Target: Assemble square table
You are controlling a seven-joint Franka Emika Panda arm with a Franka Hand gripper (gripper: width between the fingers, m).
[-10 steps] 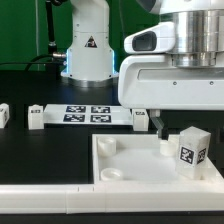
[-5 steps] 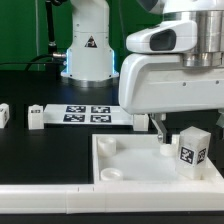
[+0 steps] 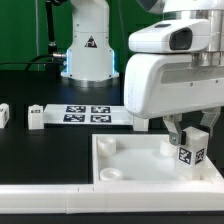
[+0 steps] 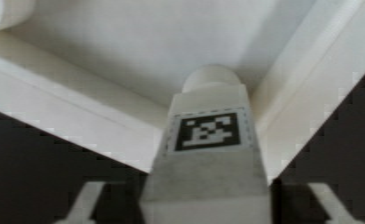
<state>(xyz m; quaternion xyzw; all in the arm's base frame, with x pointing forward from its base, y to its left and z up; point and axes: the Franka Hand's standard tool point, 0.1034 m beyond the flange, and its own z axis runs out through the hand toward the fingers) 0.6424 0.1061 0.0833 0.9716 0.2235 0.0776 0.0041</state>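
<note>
Gripper (image 3: pixel 191 133) turned, straddles white tagged block leg (image 3: pixel 190 152) | jaws closing in (can't tell if pinching) | you're at leg pickup off white rimmed square slab (image 3: pixel 100 168).

A white leg (image 4: pixel 211 95) bearing a black-and-white tag (image 4: pixel 207 132) sits between the gripper (image 4: pixel 200 205) fingers (image 4: pixel 90 204), one on each side; contact is unclear. Its far end points into the slab (image 4: pixel 143 40) corner, inside the raised rim (image 4: pixel 72 95). Dark table (image 4: pixel 28 165) shows beyond the rim.
</note>
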